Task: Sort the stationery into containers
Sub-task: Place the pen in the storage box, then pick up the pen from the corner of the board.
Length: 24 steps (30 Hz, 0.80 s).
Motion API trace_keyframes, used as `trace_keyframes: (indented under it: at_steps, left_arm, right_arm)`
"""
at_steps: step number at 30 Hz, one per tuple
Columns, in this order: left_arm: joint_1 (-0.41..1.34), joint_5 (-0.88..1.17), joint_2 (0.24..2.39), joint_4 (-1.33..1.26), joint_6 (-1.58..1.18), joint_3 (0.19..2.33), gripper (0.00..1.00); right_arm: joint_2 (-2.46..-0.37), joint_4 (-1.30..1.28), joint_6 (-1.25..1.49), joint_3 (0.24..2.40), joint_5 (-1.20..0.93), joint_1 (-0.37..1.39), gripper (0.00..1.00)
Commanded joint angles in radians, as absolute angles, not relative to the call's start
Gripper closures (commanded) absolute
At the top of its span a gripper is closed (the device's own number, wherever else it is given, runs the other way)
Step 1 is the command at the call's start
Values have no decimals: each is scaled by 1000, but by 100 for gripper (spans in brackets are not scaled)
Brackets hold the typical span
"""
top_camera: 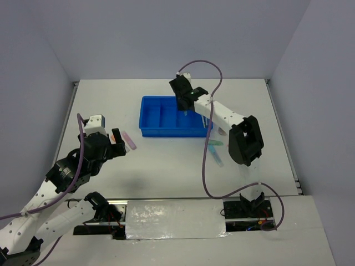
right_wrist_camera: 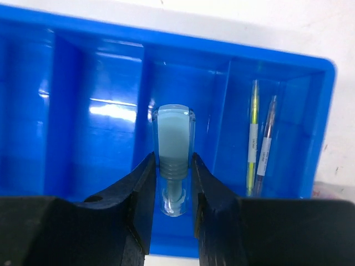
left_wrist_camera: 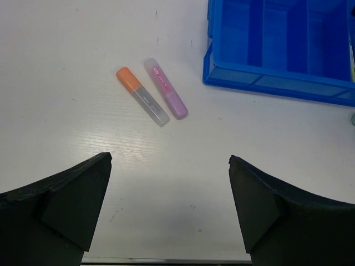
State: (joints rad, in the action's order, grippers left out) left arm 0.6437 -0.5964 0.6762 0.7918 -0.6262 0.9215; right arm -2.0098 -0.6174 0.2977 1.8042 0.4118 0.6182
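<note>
The blue tray [top_camera: 166, 133] stands mid-table; it also shows in the right wrist view [right_wrist_camera: 183, 50]. My right gripper [top_camera: 182, 102] hangs over one of its middle compartments, shut on a pale blue marker [right_wrist_camera: 174, 138] held between the jaws [right_wrist_camera: 172, 158]. A yellow pen [right_wrist_camera: 253, 138] and a white pen [right_wrist_camera: 266, 141] lie in the rightmost compartment. My left gripper [left_wrist_camera: 170, 160] is open and empty above the table, short of an orange marker [left_wrist_camera: 142, 96] and a purple marker [left_wrist_camera: 166, 88] lying side by side left of the tray [left_wrist_camera: 277, 83].
A green marker [top_camera: 215, 143] and a blue marker [top_camera: 216, 155] lie on the table right of the tray's front corner, under the right arm. The right arm's cable loops over that area.
</note>
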Motion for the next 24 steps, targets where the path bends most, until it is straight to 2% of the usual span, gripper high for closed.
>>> trace_keyframes:
  at_steps: [1, 2, 3, 4, 8, 11, 12, 16, 19, 21, 24]
  left_arm:
    - [638, -591, 666, 759, -597, 917, 1]
    - [638, -588, 663, 758, -595, 916, 1]
    - [637, -586, 663, 758, -594, 917, 1]
    - [637, -584, 663, 756, -592, 916, 1]
    - [637, -577, 663, 752, -586, 914, 1]
    - [637, -568, 666, 747, -581, 914, 1]
    - [637, -566, 669, 747, -580, 914, 1]
    - [637, -549, 666, 742, -571, 914, 1]
    - [635, -528, 660, 726, -563, 908, 1]
    - [635, -525, 664, 723, -561, 907, 1]
    - [630, -509, 678, 719, -555, 905, 1]
  right_arm:
    - [-2045, -657, 291, 1867, 407, 609, 84]
    - [-2062, -646, 288, 1861, 397, 606, 70]
    - [-2069, -646, 290, 1862, 384, 603, 61]
    - [-2081, -652, 291, 1865, 377, 600, 48]
    - [-2011, -641, 273, 1827, 351, 597, 31]
    - [-1881, -623, 244, 1764, 319, 595, 28]
    - [-1844, -618, 241, 1741, 330, 594, 23]
    - [-1586, -624, 236, 1587, 318, 552, 22]
    - [-1403, -633, 299, 1316, 313, 467, 20]
    - [-1323, -640, 343, 1208, 350, 424, 20]
    - [-1130, -608, 428, 1002, 356, 330, 12]
